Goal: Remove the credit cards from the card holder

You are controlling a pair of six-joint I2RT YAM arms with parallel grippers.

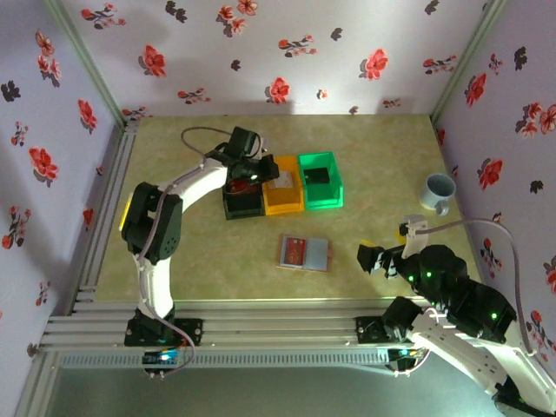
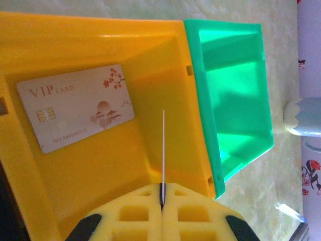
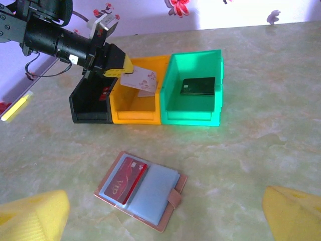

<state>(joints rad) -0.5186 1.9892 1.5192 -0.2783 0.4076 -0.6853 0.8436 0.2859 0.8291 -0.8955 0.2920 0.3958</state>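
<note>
Where the card holder lies open mid-frame, we judge its red card stiff and slick, to pinch edgewise; right gripper gapes empty, left gripper clamps a pale card.

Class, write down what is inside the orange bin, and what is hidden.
The orange bin holds one pale VIP card with a chip and blossom print. The left claw grips a second card edge-on above it and hides the bin's near end.
</note>
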